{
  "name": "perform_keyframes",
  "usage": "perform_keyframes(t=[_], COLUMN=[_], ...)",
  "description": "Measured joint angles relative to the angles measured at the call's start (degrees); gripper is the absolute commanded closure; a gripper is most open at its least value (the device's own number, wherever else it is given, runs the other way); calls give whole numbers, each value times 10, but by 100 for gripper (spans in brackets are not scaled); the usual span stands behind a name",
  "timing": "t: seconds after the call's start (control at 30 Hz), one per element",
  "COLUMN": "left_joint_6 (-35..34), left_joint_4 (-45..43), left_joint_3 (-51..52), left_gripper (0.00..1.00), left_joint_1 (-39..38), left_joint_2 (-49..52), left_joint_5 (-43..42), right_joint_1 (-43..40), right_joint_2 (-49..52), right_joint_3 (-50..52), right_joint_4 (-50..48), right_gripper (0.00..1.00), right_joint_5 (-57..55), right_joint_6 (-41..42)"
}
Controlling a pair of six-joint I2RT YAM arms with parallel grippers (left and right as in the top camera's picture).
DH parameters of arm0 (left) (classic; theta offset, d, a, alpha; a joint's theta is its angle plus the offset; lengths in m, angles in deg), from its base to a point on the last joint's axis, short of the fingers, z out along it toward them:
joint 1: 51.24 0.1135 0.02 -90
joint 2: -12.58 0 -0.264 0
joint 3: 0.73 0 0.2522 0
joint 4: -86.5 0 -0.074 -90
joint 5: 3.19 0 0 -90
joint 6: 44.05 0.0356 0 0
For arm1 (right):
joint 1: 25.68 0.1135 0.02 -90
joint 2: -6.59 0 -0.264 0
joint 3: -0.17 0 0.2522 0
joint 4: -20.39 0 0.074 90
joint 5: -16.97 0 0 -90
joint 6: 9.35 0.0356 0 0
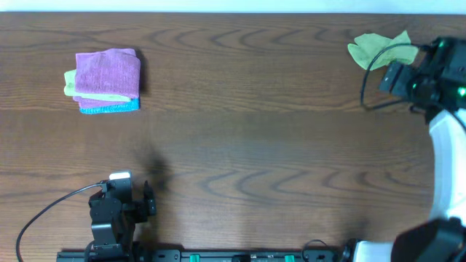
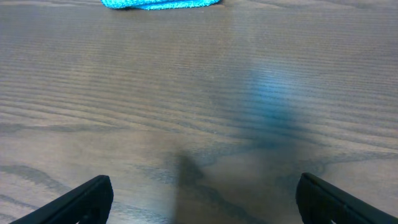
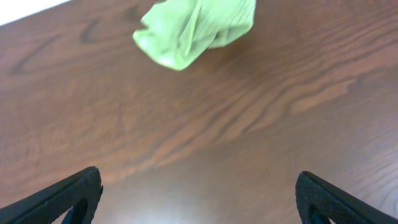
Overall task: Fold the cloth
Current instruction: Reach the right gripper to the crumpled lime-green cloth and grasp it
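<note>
Right gripper [image 3: 199, 202] fingers stand spread wide with nothing between them, above the table [image 3: 205, 137] and just short of the cloth [image 3: 196, 28]. That green cloth lies crumpled and unfolded at the table's far right corner, apart from the fingers. Left gripper [image 2: 199, 199] sits by the table's near edge, left of middle, its jaws likewise spread and holding nothing. At the table's far left lies a stack [image 1: 108, 80] of folded cloths: purple on top, yellow-green beneath, blue at the bottom.
</note>
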Motion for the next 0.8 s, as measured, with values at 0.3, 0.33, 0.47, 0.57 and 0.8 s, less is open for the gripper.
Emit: perform_keyframes(t=[0.3,0.33,0.47,0.57,0.8], left_joint_6=[0,0,0,0,0], left_joint_4=[0,0,0,0,0], left_joint_3=[0,0,0,0,0], left_gripper=[5,5,5,5,5], left_joint_1=[0,0,0,0,0], left_joint_2=[0,0,0,0,0], left_joint_5=[0,0,0,0,0], right_joint_1=[-37,-38,-38,-38,-39], right_joint_2=[80,84,92,99,171], right_joint_3=[-59,-59,-59,-61,-65], right_joint_4=[-29,-33,-40,-81,-204], right_gripper=[1,1,1,1,8], right_joint_5=[34,34,26,27,79], right_joint_6=[0,0,0,0,25])
